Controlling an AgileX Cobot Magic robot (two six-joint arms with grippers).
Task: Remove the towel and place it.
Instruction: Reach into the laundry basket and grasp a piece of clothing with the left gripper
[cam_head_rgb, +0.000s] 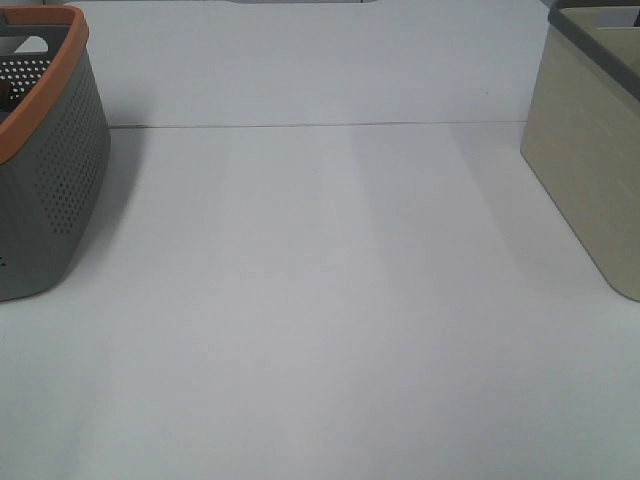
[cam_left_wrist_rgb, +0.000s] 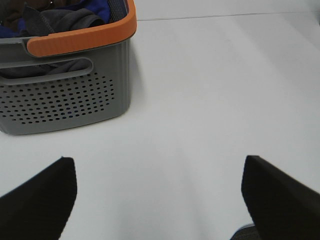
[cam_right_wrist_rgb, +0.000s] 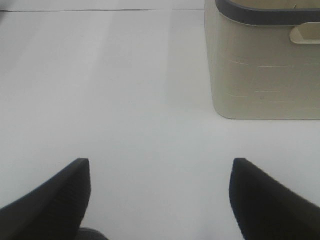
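At the far left of the table (cam_head_rgb: 320, 330) stands a grey basket (cam_head_rgb: 60, 190) with perforated walls and an orange rim (cam_head_rgb: 40, 90), partly cut off by the edge of the high view. The left wrist camera looks into it. The towel (cam_left_wrist_rgb: 67, 21) lies inside, a dark grey, crumpled heap pressed up against the near wall under the rim, and a fold of it shows through the handle slot (cam_left_wrist_rgb: 50, 67) lower down. Bright blue fabric (cam_left_wrist_rgb: 100, 7) lies just behind it in the same basket, and the two cloths are touching. The left gripper (cam_left_wrist_rgb: 159, 161) hovers over bare table near the basket, apart from it. Its two dark fingers are spread wide and hold nothing. Neither arm appears in the high view. Across the middle the white tabletop is crossed only by a thin seam (cam_head_rgb: 320, 125) running side to side toward the back. Further right, the right gripper (cam_right_wrist_rgb: 161, 161) is likewise spread wide with nothing between its fingers, and it is poised above the table surface. Ahead of it, at the right edge of the scene, stands a beige bin (cam_right_wrist_rgb: 260, 75) with smooth walls and a dark grey band (cam_right_wrist_rgb: 265, 12) around its top. Only part of its inside shows over the rim.
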